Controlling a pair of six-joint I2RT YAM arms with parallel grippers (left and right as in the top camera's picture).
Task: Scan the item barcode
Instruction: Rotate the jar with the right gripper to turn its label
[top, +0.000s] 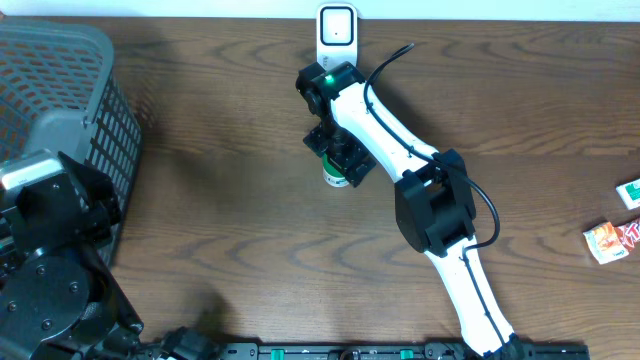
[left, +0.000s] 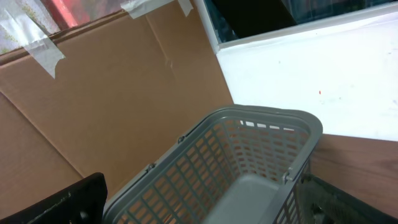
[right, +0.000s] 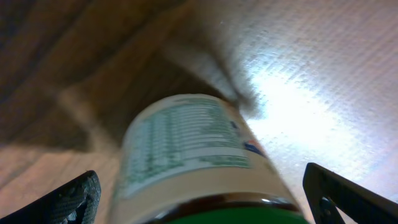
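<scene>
Far left of the right pincer (top: 338, 165): basket (top: 60, 60), well apart, the left arm (top: 50, 250) folded beside it.
Left pincer (left: 205, 208): jaws wide, nothing in them; it hangs over the basket's mouth.
Between the right pincer's fingers (right: 68, 199): bottle (right: 149, 193), seemingly upright on the table (top: 220, 200), green cap (right: 236, 219) toward the wrist, printed label (right: 193, 140) facing the camera; no barcode made out.
Right pincer's state: spread full, fingers flanking the bottle with gaps showing, so no grip yet.
Handling: likely light, rigid and smooth-sided, apt to tip or slip; best pinched across the body below the cap, leaving the label bare.
Arm pose: right arm (top: 435, 205) stretched in from the near edge, elbow bent, wrist pitched down.
Just beyond the pincer: scanner (top: 337, 28).
Far right: packets (top: 612, 240), well apart.
</scene>
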